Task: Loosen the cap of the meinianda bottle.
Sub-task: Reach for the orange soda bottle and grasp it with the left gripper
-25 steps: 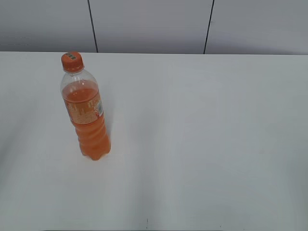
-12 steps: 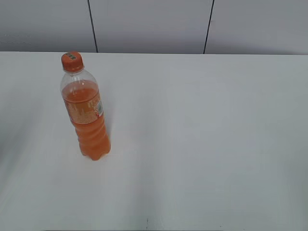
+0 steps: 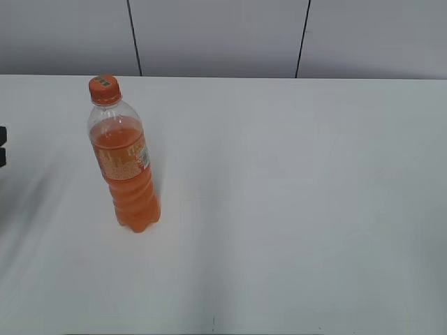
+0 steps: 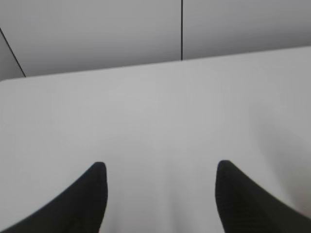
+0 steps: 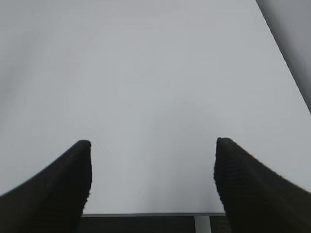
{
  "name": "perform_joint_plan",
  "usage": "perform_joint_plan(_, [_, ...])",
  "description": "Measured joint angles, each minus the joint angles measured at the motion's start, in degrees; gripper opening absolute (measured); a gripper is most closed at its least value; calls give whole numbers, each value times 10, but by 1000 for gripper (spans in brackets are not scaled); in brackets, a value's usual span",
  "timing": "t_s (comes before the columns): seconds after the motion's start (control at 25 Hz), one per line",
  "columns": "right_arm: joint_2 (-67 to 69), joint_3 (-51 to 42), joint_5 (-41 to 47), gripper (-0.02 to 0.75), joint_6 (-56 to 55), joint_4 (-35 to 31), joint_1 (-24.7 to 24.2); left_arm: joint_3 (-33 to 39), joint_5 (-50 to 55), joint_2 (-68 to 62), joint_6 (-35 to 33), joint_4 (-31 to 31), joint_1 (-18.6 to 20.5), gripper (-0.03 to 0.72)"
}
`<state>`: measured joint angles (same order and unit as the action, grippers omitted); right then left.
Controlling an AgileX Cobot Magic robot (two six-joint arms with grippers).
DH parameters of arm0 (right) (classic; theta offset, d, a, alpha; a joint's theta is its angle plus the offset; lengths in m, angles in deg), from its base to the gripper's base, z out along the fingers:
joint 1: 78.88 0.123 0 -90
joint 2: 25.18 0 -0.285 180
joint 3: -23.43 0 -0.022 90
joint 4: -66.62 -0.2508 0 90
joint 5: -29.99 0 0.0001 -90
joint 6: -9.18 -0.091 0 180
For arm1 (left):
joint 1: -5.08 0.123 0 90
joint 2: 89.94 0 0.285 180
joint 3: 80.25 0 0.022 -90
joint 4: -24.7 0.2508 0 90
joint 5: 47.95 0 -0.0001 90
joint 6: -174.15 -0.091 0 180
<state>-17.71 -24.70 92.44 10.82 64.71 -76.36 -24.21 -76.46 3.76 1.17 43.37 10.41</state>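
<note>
1. The right gripper (image 5: 153, 179) is wide open, holding nothing, over the near table (image 5: 160, 73) edge.
2. The left gripper (image 4: 160, 194) is open and empty too.
3. The meinianda bottle (image 3: 124, 164) stands far left, its cap (image 3: 104, 88) on.

A dark part of the left arm (image 3: 2, 146) now pokes in at the left edge of the worktop (image 3: 279, 209) in the exterior view, where earlier pictures show only bare white surface.
</note>
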Motion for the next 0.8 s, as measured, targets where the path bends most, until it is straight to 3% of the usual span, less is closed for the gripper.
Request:
perform_joint_plan(0.16, [0,0,0,587,0,0,0,-11,-10,-58,44,95,44,426])
perform_joint_plan(0.48, [0,0,0,587,0,0,0,-22,-132,-131,103,435,62,426])
perform_joint_plan(0.68, [0,0,0,587,0,0,0,-46,-211,-187,135,559,62,426])
perform_joint_plan(0.8, [0,0,0,587,0,0,0,-58,-243,-204,138,592,62,440])
